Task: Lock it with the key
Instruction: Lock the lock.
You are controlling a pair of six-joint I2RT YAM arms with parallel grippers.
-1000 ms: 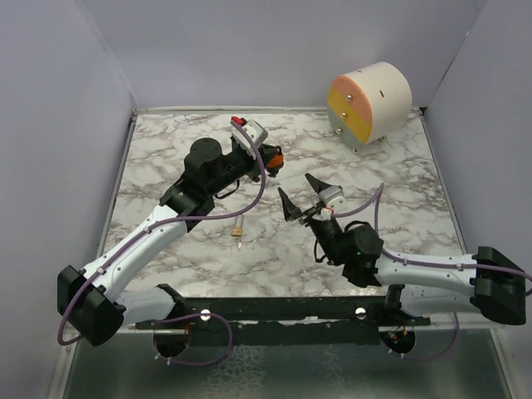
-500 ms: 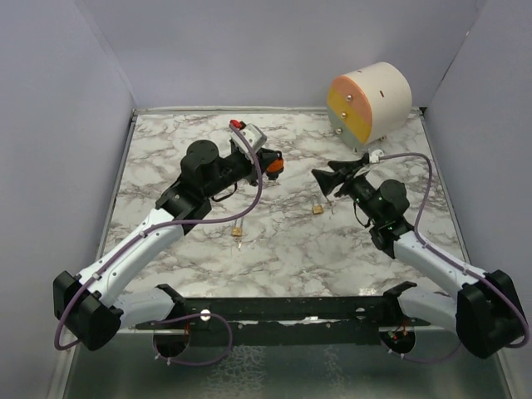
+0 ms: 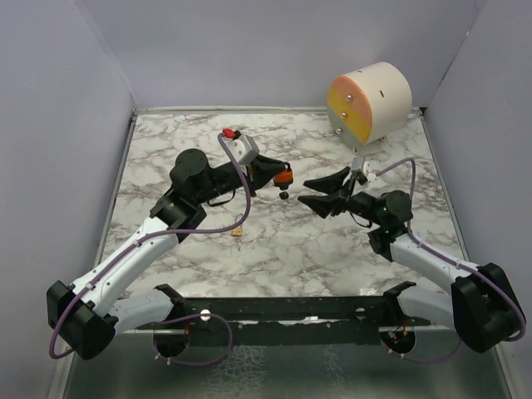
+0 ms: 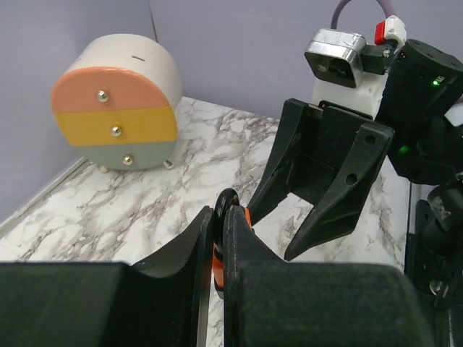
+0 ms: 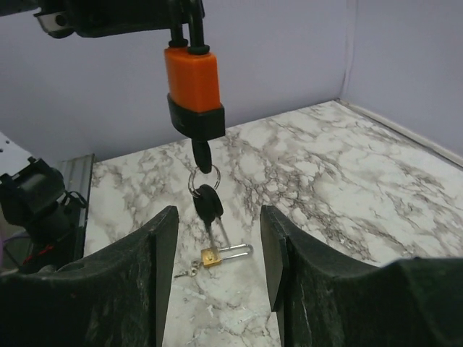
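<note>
Orange padlock hangs upright in mid-air — key in its underside, second key dangling below.

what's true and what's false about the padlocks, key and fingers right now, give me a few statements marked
1. The left fingers grip the orange padlock. True.
2. The orange padlock lies on the table. False: it hangs in the air.
3. A key sits in the orange padlock's underside. True.
4. The right fingers are shut on that key. False: they stand open, gripping nothing.
5. The small brass padlock is held too. False: it lies on the table.
</note>
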